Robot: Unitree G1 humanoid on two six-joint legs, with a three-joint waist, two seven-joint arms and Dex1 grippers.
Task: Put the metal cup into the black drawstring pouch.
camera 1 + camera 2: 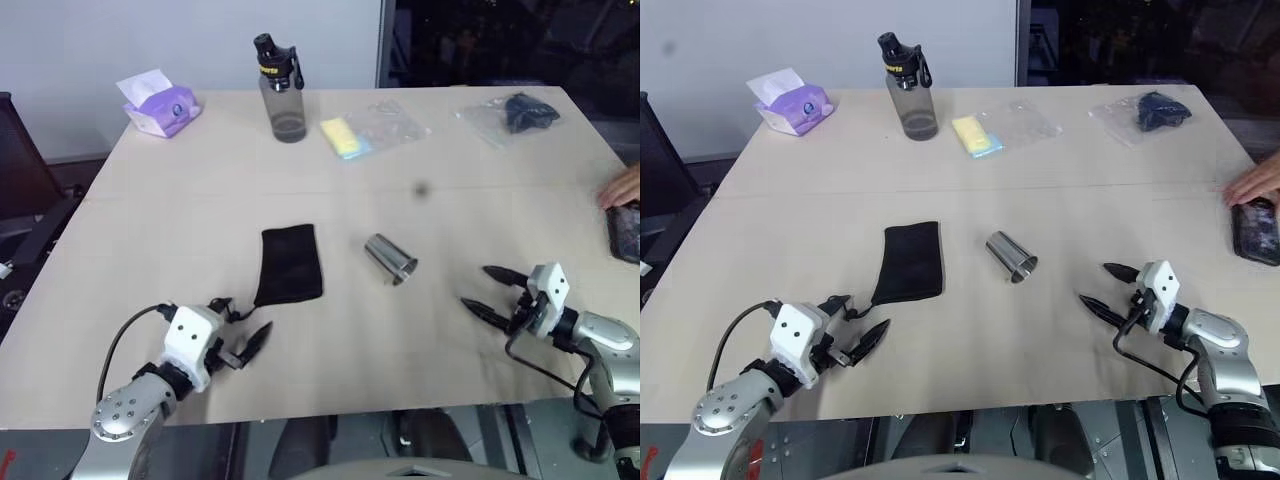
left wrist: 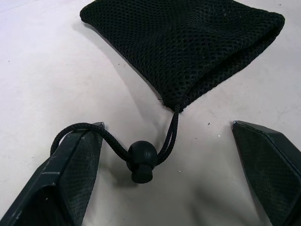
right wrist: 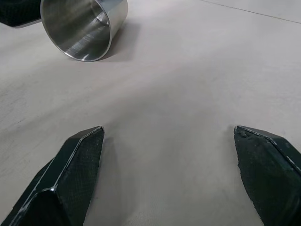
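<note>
Approach step: nothing is gripped yet. Both the left gripper [image 1: 243, 335] and right gripper [image 1: 491, 292] are spread wide. The cup [image 1: 390, 258] lies tipped (mouth toward the right gripper) beside the flat pouch [image 1: 290, 263]. Next, the cup must be grasped and the pouch mouth opened.

Office-like room: plain worktable [image 1: 180, 220], tissue box [image 1: 160, 105], water bottle [image 1: 282, 90].

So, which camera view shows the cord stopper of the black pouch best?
The left wrist view: the round cord stopper lies on the table between the open left gripper fingers, below the black drawstring pouch. In the head views it is too small to make out.
</note>
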